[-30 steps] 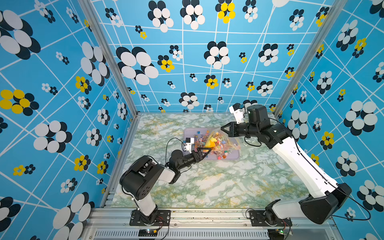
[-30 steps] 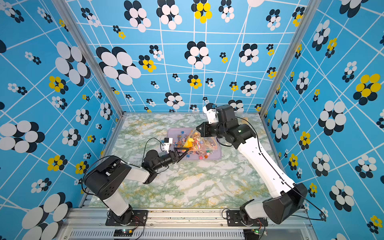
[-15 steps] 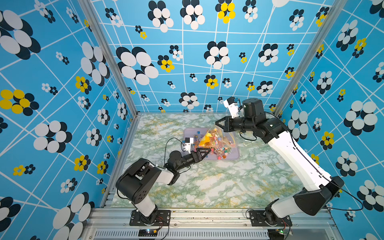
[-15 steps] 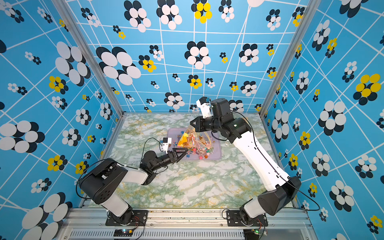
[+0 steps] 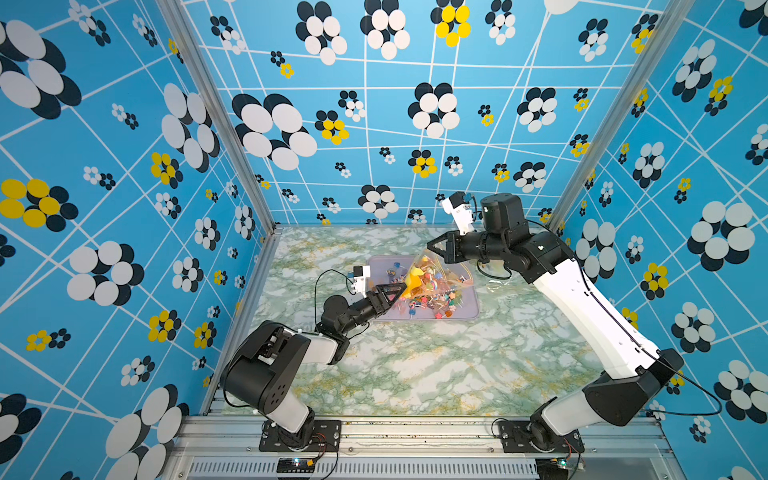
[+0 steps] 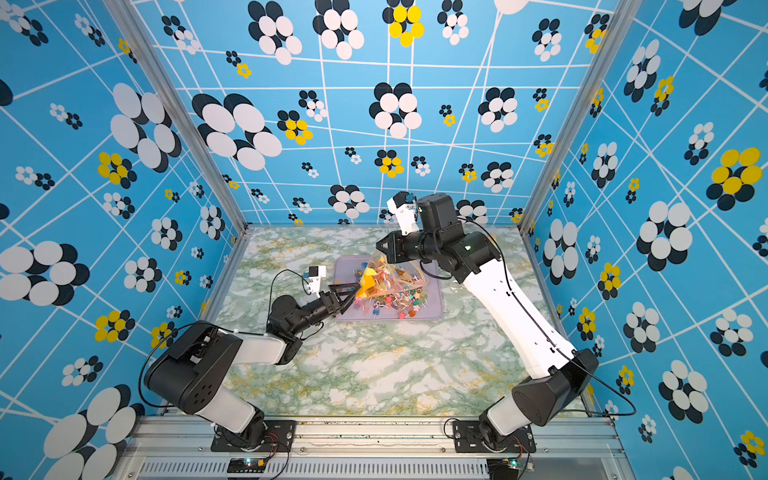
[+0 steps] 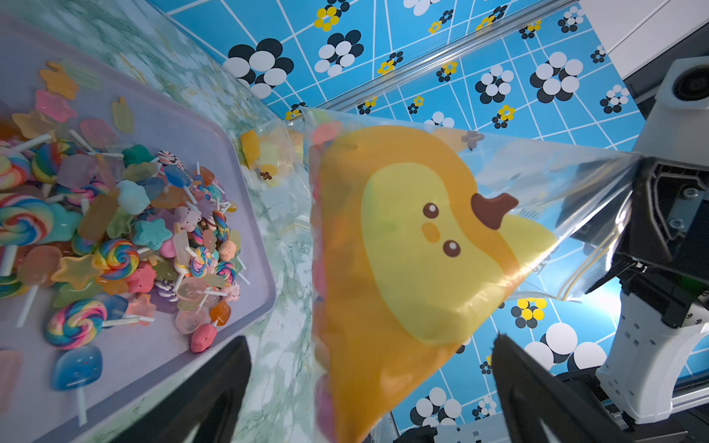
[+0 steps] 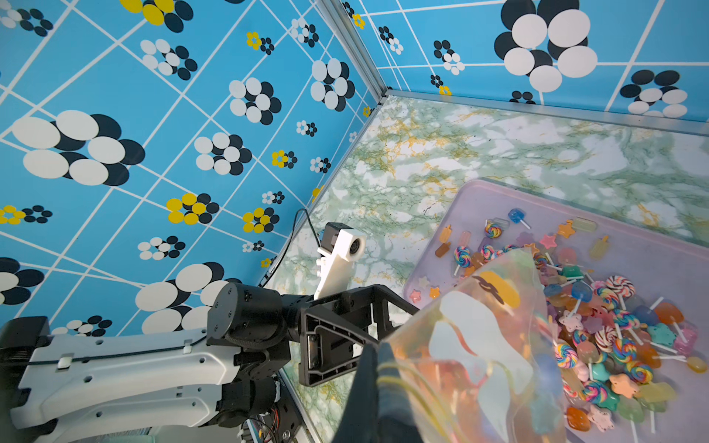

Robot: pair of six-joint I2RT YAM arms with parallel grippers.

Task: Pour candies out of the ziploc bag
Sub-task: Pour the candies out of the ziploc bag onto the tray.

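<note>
The ziploc bag [image 5: 419, 276] [image 6: 374, 278] is clear with a yellow-orange chick print [image 7: 414, 249]. It hangs tilted over a lavender tray [image 5: 467, 309] [image 6: 432, 309]. My right gripper [image 5: 432, 247] [image 6: 380, 246] [image 8: 380, 368] is shut on its upper corner. Many candies [image 5: 432, 299] [image 6: 395, 299] [image 7: 115, 237] [image 8: 614, 337] lie heaped in the tray: swirl lollipops, stars, ice-lolly shapes. Some coloured shapes show through the bag [image 8: 479, 345]. My left gripper [image 5: 401, 289] [image 6: 355, 288] [image 7: 370, 341] is open, and the bag's lower corner hangs between its fingers.
The tray [image 7: 153, 364] [image 8: 479, 207] sits on the green marbled table [image 5: 415, 365], towards the back. Blue flowered walls [image 5: 124, 166] enclose the left, back and right. The left arm's wrist camera [image 8: 345, 249] is close beside the bag.
My right gripper has carried the bag's held corner to the left and slightly up over the tray. The left gripper moved a little up and to the left and stayed open.
</note>
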